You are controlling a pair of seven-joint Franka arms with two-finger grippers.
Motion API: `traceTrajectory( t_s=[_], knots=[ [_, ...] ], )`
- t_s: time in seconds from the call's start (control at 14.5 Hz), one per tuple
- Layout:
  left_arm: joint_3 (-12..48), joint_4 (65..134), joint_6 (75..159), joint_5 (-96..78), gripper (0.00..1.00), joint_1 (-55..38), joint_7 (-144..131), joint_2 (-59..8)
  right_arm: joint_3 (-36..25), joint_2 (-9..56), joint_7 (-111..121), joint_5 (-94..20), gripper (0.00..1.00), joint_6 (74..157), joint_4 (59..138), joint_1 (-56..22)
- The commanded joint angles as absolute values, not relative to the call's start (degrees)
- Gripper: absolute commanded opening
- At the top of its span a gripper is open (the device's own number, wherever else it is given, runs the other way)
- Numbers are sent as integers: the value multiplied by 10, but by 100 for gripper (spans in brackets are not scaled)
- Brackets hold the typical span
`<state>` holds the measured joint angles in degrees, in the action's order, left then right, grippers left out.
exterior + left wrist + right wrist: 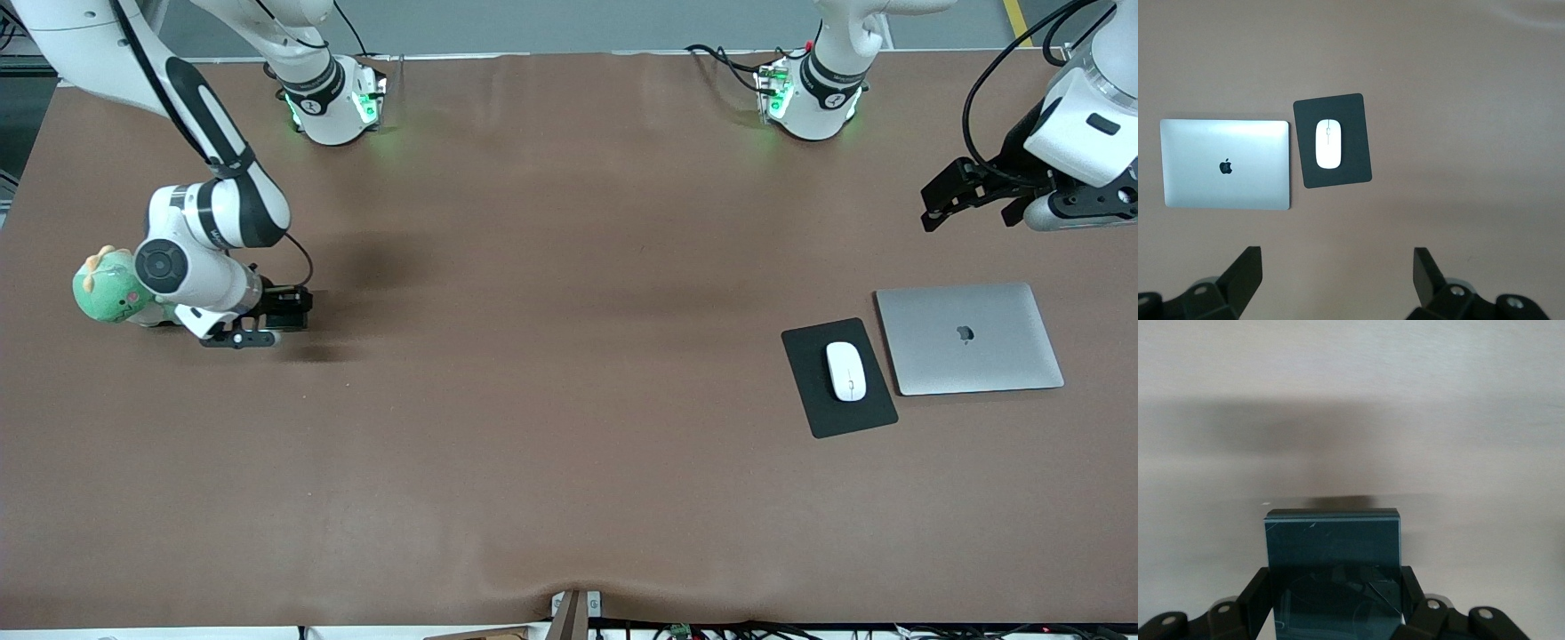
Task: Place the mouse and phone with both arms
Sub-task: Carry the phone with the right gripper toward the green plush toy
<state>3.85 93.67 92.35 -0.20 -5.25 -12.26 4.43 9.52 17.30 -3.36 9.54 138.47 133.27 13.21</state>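
The white mouse (pixel 845 371) lies on a black mouse pad (pixel 813 400) toward the left arm's end of the table; it also shows in the left wrist view (pixel 1329 143). My left gripper (pixel 942 200) hangs open and empty over the table, above the laptop's area; in its own view its fingers stand wide apart (pixel 1336 257). My right gripper (pixel 298 311) is shut on the black phone (pixel 1331 540) and holds it low over the table near the right arm's end, the phone's end sticking out past the fingers (pixel 1261 590).
A closed silver laptop (pixel 969 338) lies beside the mouse pad, also seen in the left wrist view (pixel 1225 165). A green plush toy (pixel 107 289) sits right beside the right arm's wrist. The brown table's middle (pixel 569 356) is bare.
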Motion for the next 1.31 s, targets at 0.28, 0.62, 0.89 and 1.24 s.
traceTrajectory(
  t_s=[0.28, 0.62, 0.89, 1.24],
  knots=[
    [30, 942, 915, -14, 100, -41, -99, 56, 65, 158, 3, 108, 0, 1439, 1369, 145],
    [32, 937, 929, -13, 100, -41, -104, 48, 53, 178, -4, 89, 0, 1459, 1369, 147],
    [32, 930, 940, -13, 100, -41, -104, 46, 53, 190, -4, 85, 100, 1457, 1364, 147],
    [30, 928, 940, -14, 100, -40, -102, 45, 56, 167, 2, 84, 100, 1271, 1274, 140]
  ],
)
